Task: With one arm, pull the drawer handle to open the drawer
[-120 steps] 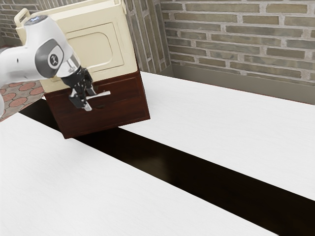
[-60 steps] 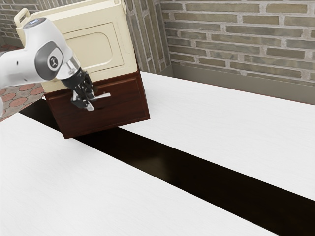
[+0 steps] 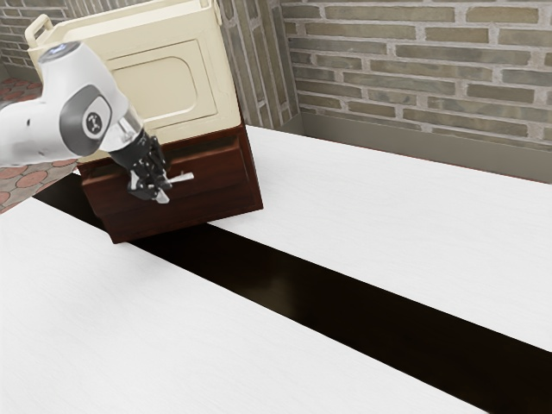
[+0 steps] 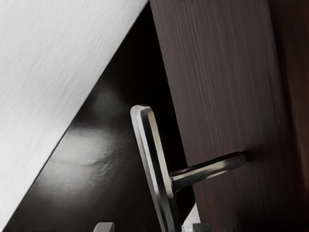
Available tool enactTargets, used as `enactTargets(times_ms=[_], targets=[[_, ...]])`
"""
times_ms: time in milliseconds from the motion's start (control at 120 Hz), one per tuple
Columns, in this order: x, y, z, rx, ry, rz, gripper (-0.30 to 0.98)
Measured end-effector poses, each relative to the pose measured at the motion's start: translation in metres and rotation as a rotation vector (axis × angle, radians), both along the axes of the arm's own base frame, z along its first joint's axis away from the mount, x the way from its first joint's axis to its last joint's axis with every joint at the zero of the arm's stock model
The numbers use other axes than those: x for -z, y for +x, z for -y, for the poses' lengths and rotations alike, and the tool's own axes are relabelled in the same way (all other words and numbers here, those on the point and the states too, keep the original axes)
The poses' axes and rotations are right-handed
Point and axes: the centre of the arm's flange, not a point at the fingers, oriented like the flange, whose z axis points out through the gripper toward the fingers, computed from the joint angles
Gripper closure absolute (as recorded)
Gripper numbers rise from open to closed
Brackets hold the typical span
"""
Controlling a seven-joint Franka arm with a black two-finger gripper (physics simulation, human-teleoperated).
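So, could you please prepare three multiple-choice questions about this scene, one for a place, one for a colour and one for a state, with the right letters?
1. Where is the claw?
A. Against the brick wall
B. At the drawer handle
C. Under the table

2. What colour is the long strip across the white table?
A. Black
B. Green
C. Yellow

3. How is the drawer?
A. Lying loose on the table
B. Turned upside down
C. Slightly open

Right letters:
1: B, as the exterior view shows the claw at the metal bar on the drawer front.
2: A, as the strip is very dark against the white.
3: C, as the drawer front stands a little out from the cream and brown cabinet, with a narrow step along its upper edge.
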Motion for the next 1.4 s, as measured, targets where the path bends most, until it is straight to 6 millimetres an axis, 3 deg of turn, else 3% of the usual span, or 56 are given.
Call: enactTargets(times_ms=[458,1042,1400], targets=[[-0.009,-0.030,0.030,0.008,0.023,0.044,0.52],[-0.007,-0.067,0.058,-0.001,0.010,0.079,0.52],[-0.009,-0.079,0.080,0.017,0.016,0.100,0.52]])
